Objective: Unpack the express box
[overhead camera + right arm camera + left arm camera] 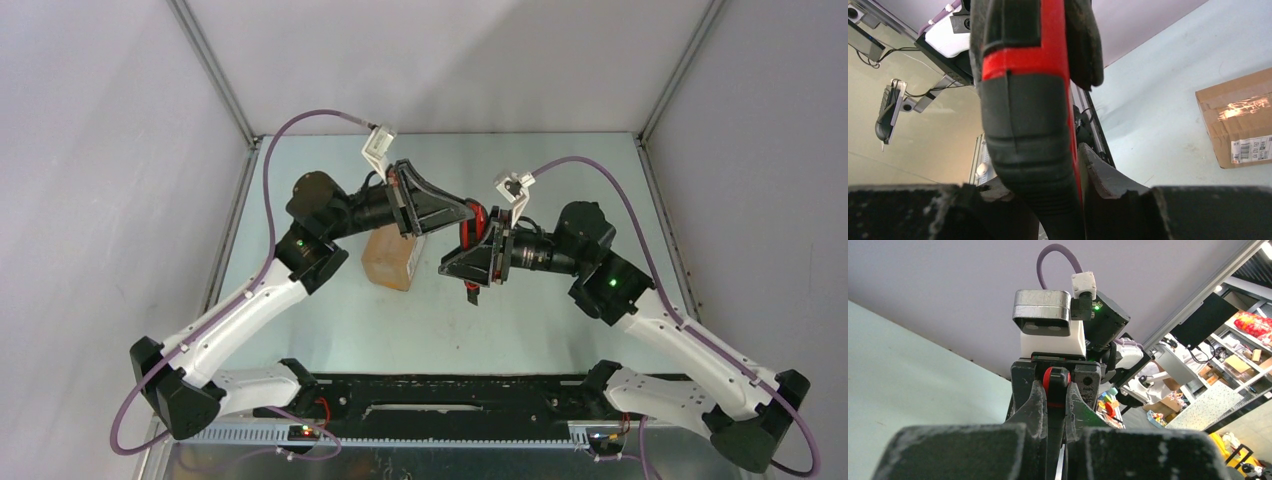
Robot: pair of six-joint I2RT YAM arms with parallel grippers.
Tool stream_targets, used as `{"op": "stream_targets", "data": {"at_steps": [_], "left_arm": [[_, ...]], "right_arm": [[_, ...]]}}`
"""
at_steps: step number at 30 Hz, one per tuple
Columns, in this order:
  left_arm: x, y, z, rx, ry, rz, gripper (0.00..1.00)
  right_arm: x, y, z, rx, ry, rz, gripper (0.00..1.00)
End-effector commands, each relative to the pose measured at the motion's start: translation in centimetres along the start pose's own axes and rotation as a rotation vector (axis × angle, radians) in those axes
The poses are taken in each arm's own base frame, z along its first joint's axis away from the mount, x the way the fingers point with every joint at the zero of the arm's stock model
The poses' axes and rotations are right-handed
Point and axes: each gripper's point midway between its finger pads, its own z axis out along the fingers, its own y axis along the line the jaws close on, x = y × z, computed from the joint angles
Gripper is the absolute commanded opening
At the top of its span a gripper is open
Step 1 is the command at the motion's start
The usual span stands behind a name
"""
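The express box [393, 257], a brown carton with a white label, stands on the table under my left arm; the right wrist view has it at the right edge [1238, 125]. A red-and-black utility knife [477, 228] hangs in the air right of the box, between both grippers. My left gripper [468, 212] is shut on the knife [1056, 382]. My right gripper [452, 266] has its fingers on both sides of the knife's black handle [1023, 100] and is closing on it [1048, 185].
The pale green table [330, 330] is walled by grey panels at the back and sides. The arms' black base rail [440, 395] runs along the near edge. The right arm's wrist camera [1043, 312] sits directly ahead of the left gripper.
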Motion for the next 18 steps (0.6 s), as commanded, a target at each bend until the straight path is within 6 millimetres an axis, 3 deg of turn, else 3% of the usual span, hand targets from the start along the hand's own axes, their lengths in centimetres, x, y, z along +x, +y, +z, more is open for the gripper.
{"op": "stream_targets", "data": {"at_steps": [1,15,17,18], "left_arm": [[-0.20,-1.43,0.10,0.048,0.008,0.049,0.00],[0.23,-1.16,0.90,0.064,0.060,0.032,0.00],[0.22,-1.06,0.94,0.059,0.063,0.028,0.00],[0.19,-0.94,0.98,0.049,0.065,0.027,0.00]], "right_arm": [[-0.76,0.48,0.31,-0.028,-0.026,-0.020,0.33],[-0.06,0.51,0.44,-0.045,0.008,-0.017,0.21],[-0.01,0.33,0.51,-0.038,0.009,-0.013,0.12],[0.04,0.16,0.57,-0.032,0.010,-0.009,0.02]]}}
